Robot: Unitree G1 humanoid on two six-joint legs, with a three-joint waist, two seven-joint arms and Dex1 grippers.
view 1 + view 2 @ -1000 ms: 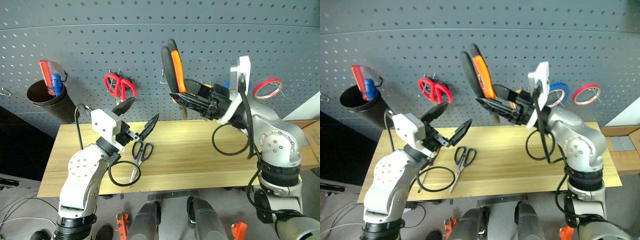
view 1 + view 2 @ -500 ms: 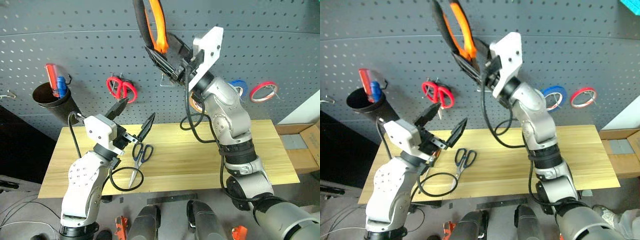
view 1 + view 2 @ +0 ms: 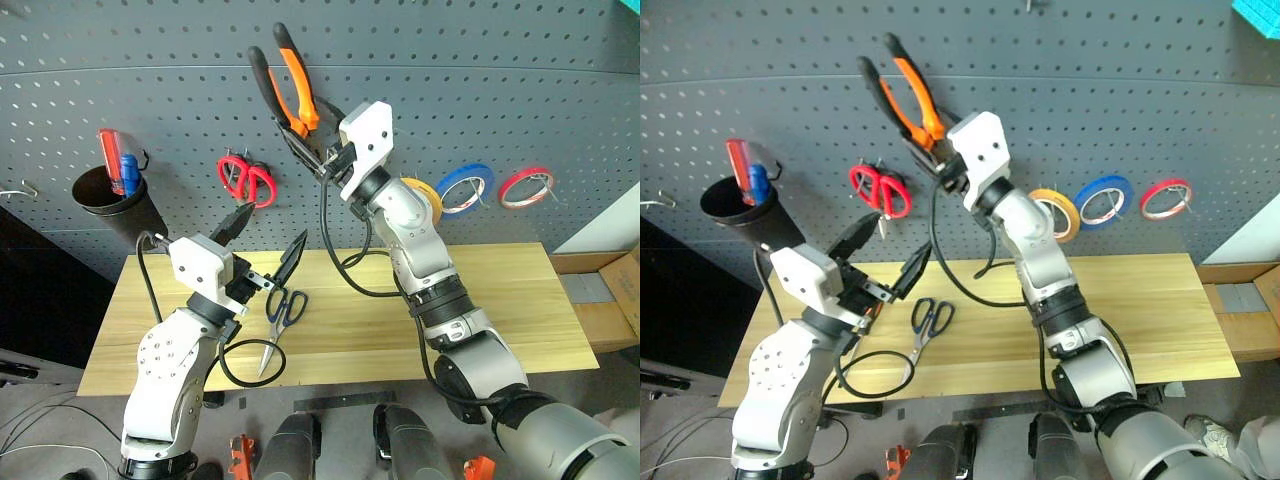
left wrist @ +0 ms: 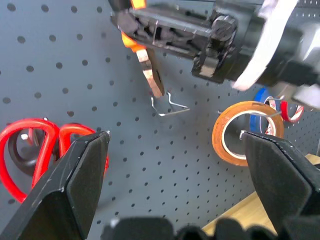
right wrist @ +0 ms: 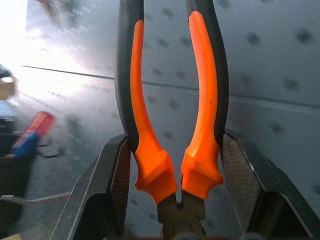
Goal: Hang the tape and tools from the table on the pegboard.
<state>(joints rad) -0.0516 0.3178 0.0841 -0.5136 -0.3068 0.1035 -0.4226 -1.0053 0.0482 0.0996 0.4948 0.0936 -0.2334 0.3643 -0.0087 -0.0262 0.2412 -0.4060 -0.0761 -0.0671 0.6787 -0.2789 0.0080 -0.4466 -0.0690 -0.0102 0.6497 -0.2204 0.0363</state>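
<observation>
My right gripper [image 3: 318, 150] is shut on the orange-and-black pliers [image 3: 288, 88], held up against the grey pegboard [image 3: 520, 80] with the handles pointing up. In the left wrist view the pliers' nose [image 4: 153, 76] hangs just above a bare wire hook [image 4: 170, 106]. The tan-yellow tape [image 3: 425, 196] hangs on the pegboard to the right of that arm. The dark-handled scissors [image 3: 281, 306] lie on the wooden table [image 3: 500, 300], blades toward the front edge. My left gripper [image 3: 266, 246] hovers open and empty just above and behind them.
Red-handled scissors [image 3: 245, 178] hang left of the pliers. A blue tape ring [image 3: 463, 187] and a red tape ring [image 3: 527, 186] hang to the right. A black cup [image 3: 105, 195] with a red and a blue handle in it hangs at far left.
My right arm has swung left and in toward the pegboard, rolling the wrist so the pliers' handles stand up. The left gripper has stayed open over the scissors.
</observation>
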